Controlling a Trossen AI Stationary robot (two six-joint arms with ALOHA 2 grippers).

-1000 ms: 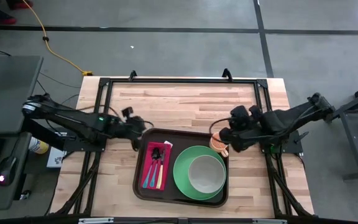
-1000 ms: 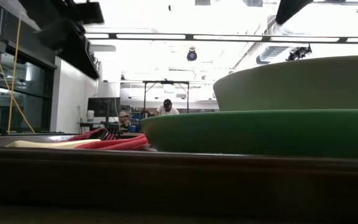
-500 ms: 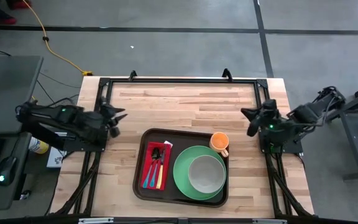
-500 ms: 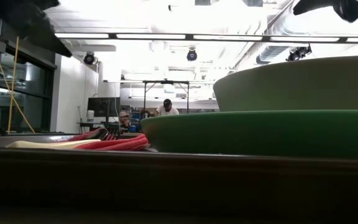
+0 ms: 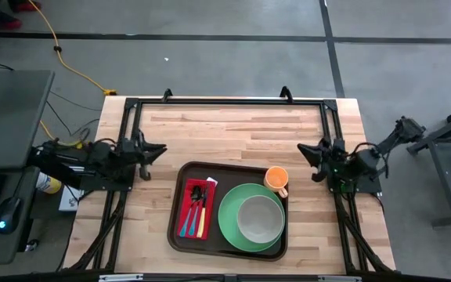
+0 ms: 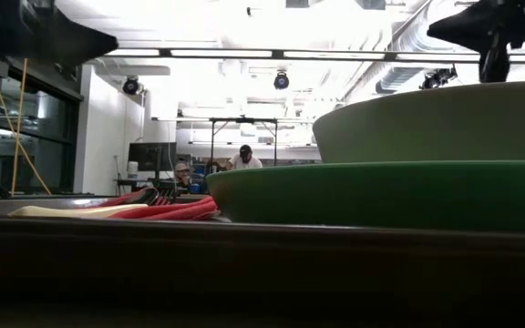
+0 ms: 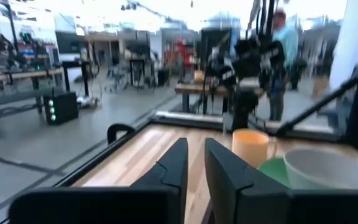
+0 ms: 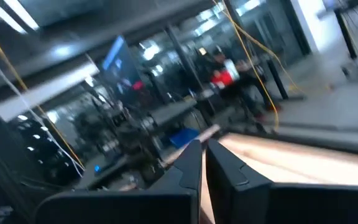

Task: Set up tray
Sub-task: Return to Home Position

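Observation:
The dark brown tray (image 5: 233, 171) lies on the wooden table, near its front edge. On it are a red napkin (image 5: 188, 205) with cutlery, a green plate (image 5: 229, 215) with a pale bowl (image 5: 259, 218) in it, and an orange cup (image 5: 276, 180) at the far right corner. My left gripper (image 5: 159, 149) hovers left of the tray, level, pointing at it; a narrow gap shows between its fingers (image 7: 196, 146). My right gripper (image 5: 304, 149) hovers right of the cup, level and shut (image 8: 202, 149). Neither holds anything.
A black frame (image 5: 225, 102) runs along the table's far edge and down both sides. Bare wood lies between it and the tray. A yellow cable (image 5: 69, 63) crosses the floor behind. In the low view people stand at benches far off (image 6: 240, 157).
Both arms have drawn back from the tray, the left toward the table's left edge, the right from the orange cup toward the right edge. Both grippers have tipped up from pointing down to level. The cup and the other things on the tray have stayed put.

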